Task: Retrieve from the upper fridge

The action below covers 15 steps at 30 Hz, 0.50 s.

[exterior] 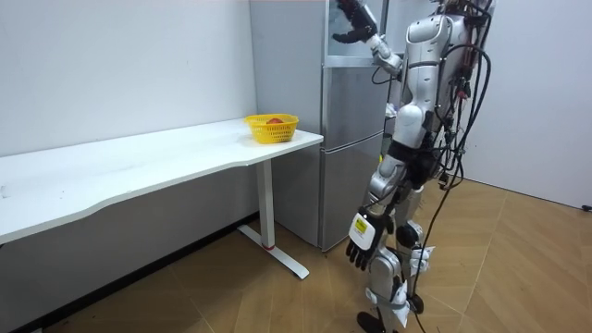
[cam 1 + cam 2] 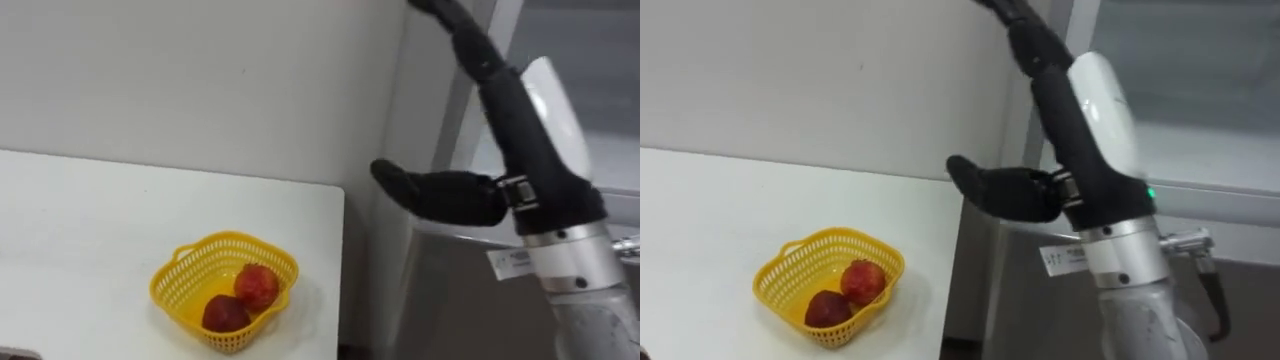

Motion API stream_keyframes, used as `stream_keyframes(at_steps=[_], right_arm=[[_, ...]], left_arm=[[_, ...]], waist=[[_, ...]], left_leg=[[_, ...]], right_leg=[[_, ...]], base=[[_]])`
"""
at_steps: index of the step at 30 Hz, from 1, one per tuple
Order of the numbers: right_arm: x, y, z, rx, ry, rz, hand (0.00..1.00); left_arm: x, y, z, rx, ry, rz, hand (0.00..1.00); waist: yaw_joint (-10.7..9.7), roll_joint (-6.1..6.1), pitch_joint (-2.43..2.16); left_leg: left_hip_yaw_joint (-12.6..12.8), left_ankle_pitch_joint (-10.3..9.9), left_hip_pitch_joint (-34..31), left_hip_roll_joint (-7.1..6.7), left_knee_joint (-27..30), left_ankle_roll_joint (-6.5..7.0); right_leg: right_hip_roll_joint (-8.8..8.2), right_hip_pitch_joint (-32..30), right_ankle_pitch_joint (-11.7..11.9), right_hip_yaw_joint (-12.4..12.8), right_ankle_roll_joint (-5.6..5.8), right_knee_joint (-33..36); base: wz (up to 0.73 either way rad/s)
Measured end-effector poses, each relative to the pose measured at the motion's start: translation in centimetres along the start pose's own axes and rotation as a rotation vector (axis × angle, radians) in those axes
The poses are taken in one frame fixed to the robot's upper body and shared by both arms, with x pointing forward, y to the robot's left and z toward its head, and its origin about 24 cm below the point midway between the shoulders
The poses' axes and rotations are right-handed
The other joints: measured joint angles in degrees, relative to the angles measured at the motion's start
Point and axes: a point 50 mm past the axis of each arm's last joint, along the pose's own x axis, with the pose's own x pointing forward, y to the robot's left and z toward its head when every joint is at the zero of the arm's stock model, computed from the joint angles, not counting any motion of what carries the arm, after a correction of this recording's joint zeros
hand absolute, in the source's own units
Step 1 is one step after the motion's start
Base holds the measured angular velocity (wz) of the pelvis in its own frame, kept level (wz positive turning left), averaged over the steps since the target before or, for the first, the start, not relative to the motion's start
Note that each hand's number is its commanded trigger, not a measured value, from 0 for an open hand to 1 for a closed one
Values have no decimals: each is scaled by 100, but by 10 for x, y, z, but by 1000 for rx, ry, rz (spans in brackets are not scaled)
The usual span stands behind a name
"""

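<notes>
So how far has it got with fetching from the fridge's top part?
Early. Done: it stands at the fridge. In hand: nothing; the open right hand reaches up at the upper compartment, left hand hangs idle. Left: grasping an item and bringing it out.

Looks like a bare office or lab room: plain white walls [image 1: 120,65], wood floor [image 1: 518,268], long white desk [image 1: 139,171], steel fridge [image 1: 351,139].

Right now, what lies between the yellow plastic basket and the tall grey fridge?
Nothing stands there: the room view shows bare white tabletop from the yellow plastic basket to the table's end, next to the tall grey fridge.
</notes>
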Motion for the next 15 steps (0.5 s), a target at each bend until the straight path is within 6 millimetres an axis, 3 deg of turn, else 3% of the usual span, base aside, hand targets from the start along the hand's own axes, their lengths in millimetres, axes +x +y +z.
stream_keyframes(at_steps=[6,15], right_arm=[[-24,-26,-11,-83,78,-150,0],[-76,-42,-34,-148,301,-215,0]], left_arm=[[0,-5,-2,-23,0,-6,0],[0,-4,-1,-24,-4,13,0]], waist=[[-344,43,25],[-640,167,-2]], left_leg=[[96,-1,6,15,-6,-1],[319,-13,26,59,-52,-9]], right_leg=[[14,-39,1,86,-1,-3],[56,-150,17,248,-24,25]], base=[[-5],[-13]])
